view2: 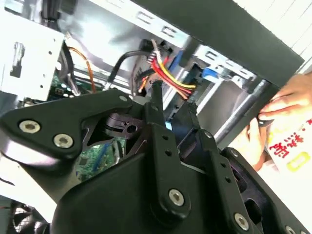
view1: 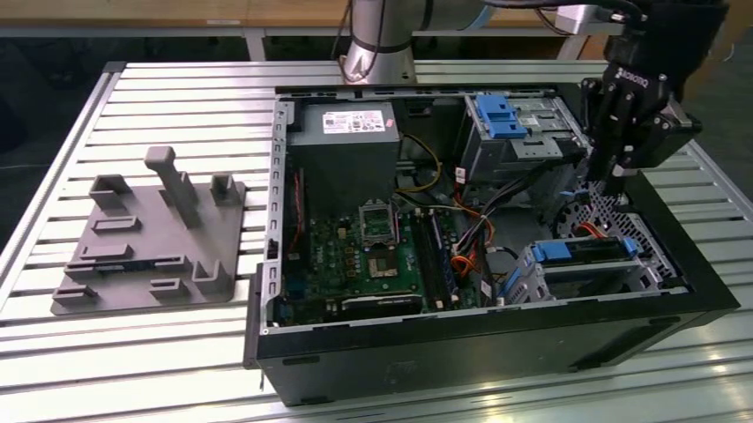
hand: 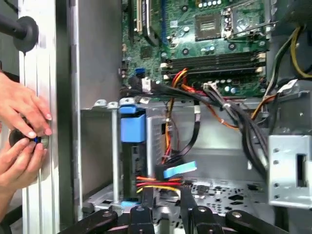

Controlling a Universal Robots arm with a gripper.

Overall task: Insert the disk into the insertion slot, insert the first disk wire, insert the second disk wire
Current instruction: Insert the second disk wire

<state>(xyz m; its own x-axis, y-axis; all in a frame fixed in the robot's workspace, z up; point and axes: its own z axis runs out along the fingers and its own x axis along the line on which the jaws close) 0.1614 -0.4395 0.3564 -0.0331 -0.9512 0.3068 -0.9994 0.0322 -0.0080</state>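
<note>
Close up, my gripper (hand: 166,196) hangs inside the open computer case (view1: 471,339), over by the exterior view's right wall. Red, yellow and black wires (hand: 158,184) cross right at its tip; whether I have hold of them I cannot tell. The disk (view1: 588,253) in its blue frame already sits in the slot (view1: 537,284), near me. Past it lies the green circuit board (view1: 376,256), beside the grey power box (view1: 344,141). Outside the case a person's hand (hand: 24,114) and a second hand (hand: 17,163) meet at a small dark knob (hand: 14,138). A grey moulded plate (view1: 141,238) lies on the slatted table (view1: 176,88), at the exterior view's left.
</note>
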